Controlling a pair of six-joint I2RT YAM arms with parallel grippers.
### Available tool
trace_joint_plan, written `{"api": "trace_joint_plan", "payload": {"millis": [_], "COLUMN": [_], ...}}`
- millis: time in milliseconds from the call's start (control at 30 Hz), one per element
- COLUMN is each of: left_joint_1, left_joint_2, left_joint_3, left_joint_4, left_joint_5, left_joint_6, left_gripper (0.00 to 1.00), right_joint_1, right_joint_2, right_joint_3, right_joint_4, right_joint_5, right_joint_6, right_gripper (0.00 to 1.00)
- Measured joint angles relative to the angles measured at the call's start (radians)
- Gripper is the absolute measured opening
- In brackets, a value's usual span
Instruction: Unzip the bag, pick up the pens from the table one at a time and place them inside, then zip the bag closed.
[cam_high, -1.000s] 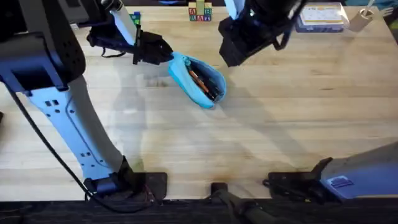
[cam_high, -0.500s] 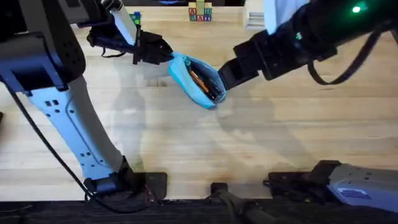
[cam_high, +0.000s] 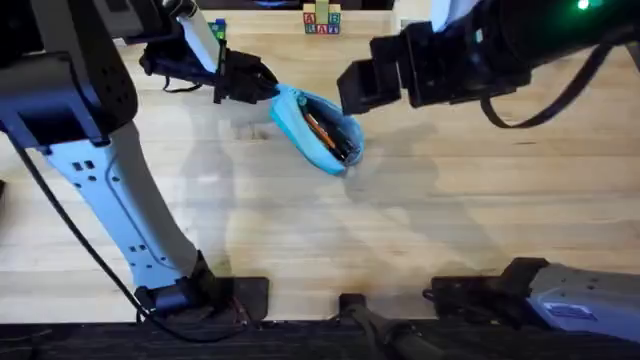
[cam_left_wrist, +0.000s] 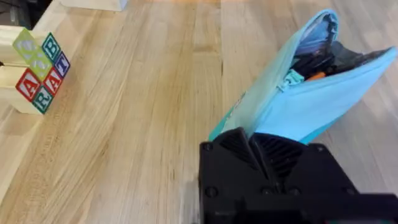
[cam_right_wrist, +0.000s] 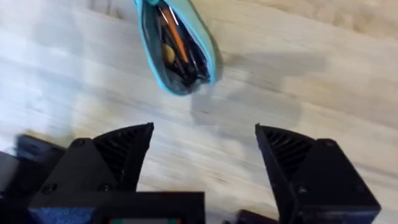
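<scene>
Item inspected: the bag (cam_high: 318, 130), a turquoise fabric pouch, lies on the table (cam_high: 400, 230) toward the far left-centre of the work surface, its long axis running diagonally. Its zipper is undone and the mouth gapes along the upper side.

Contents: the pens (cam_high: 328, 135) are inside the bag. In the right wrist view, orange-red and dark shafts (cam_right_wrist: 177, 43) lie lengthwise within the opening. In the left wrist view an orange tip and dark items show at the mouth (cam_left_wrist: 317, 65). An exact count cannot be made. No loose pen is seen on the visible table surface.

Left end effector (cam_high: 262, 88): positioned at the bag's far-left end. The left wrist view shows its fingers (cam_left_wrist: 273, 155) closed narrowly on the fabric at that end, pinching it and holding the pouch partly raised.

Right end effector (cam_high: 350, 88): suspended above the table just beside the bag's right end, not touching it. The right wrist view shows its fingers (cam_right_wrist: 121, 152) spread wide with nothing between them, the bag's mouth lying ahead of them.

Other items: lettered toy blocks (cam_high: 321, 20) stand at the far edge, well apart from the work.

Assessment of progress: unzipping appears complete, and loading appears complete or nearly so, judged from the bare table. The closing step is not yet done; the zipper stands open. The slider's position cannot be told with confidence.
</scene>
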Motion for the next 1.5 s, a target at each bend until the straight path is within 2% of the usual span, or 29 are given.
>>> {"api": "trace_joint_plan", "payload": {"millis": [233,367,567,1033,1233,1500], "left_joint_1": [0.0,0.0,0.001,0.001,0.001,0.001], "left_joint_2": [0.0,0.0,0.0,0.0,0.0,0.0], "left_joint_3": [0.0,0.0,0.0,0.0,0.0,0.0], "left_joint_4": [-0.001,-0.013,-0.015,-0.018,-0.018,-0.018], "left_joint_5": [0.0,0.0,0.0,0.0,0.0,0.0], "left_joint_6": [0.0,0.0,0.0,0.0,0.0,0.0], "left_gripper": [0.042,0.042,0.042,0.042,0.042,0.042], "right_joint_1": [0.0,0.023,0.063,0.077,0.077,0.077], "right_joint_2": [0.0,0.0,0.001,0.003,0.035,0.164], "right_joint_3": [0.0,0.0,-0.019,-0.311,-0.333,-0.333], "right_joint_4": [0.024,0.142,0.265,0.637,0.69,0.816], "right_joint_5": [-0.041,-0.06,-0.063,-0.13,-0.14,-0.144], "right_joint_6": [0.232,0.394,0.468,0.622,0.654,0.692], "right_gripper": [0.997,0.996,0.996,0.995,0.996,0.996]}}
